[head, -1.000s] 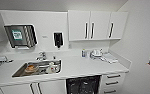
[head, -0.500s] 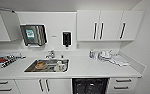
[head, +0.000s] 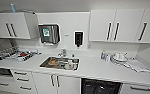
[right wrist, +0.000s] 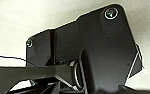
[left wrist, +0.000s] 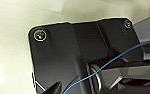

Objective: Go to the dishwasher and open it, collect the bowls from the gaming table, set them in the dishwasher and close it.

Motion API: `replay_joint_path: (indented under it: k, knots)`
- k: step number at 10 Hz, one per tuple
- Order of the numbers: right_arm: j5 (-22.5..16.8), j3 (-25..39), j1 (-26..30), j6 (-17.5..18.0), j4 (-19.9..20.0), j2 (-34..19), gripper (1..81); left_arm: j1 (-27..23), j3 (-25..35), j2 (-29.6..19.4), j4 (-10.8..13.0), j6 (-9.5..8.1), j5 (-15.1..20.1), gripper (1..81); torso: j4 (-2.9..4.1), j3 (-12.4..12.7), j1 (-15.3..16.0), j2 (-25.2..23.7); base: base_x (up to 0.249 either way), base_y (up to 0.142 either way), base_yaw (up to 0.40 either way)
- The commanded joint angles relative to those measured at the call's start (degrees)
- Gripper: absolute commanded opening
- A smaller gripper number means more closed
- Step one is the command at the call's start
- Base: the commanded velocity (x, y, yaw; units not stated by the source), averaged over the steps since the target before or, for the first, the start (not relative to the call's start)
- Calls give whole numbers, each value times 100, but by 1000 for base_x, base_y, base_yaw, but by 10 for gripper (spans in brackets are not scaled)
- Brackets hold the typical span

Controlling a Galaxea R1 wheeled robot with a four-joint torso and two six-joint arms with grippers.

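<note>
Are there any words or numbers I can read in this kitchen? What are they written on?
None can be read.
The paper towel dispenser has a green and white label: too blurred to read.
A small mark on the wall beside it: too small to read.
The black soap dispenser: no readable text.

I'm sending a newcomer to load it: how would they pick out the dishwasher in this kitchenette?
Start at the steel sink set in the white counter. Look below the counter, right of the sink's cabinet doors: the dishwasher is the dark opening there among white fronts.
</note>
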Motion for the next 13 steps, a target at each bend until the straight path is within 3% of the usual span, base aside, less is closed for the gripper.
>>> replay_joint_path:
  k: [1,4,12,13]
  knots:
    - [-188,-39,291,-18,-37,-19,811,-250,12,-35,-57,-3,178,811,0,0,0,0,0,0,358]
    - [-601,-12,300,-36,-81,104,811,-250,12,-44,-39,5,45,811,0,0,0,0,0,0,358]
    - [-592,-30,265,-9,-10,130,811,-267,12,-97,-47,6,-25,811,0,0,0,0,0,0,358]
    - [-575,-29,168,-36,189,148,811,-267,12,-106,-48,6,-16,811,0,0,0,0,0,0,358]
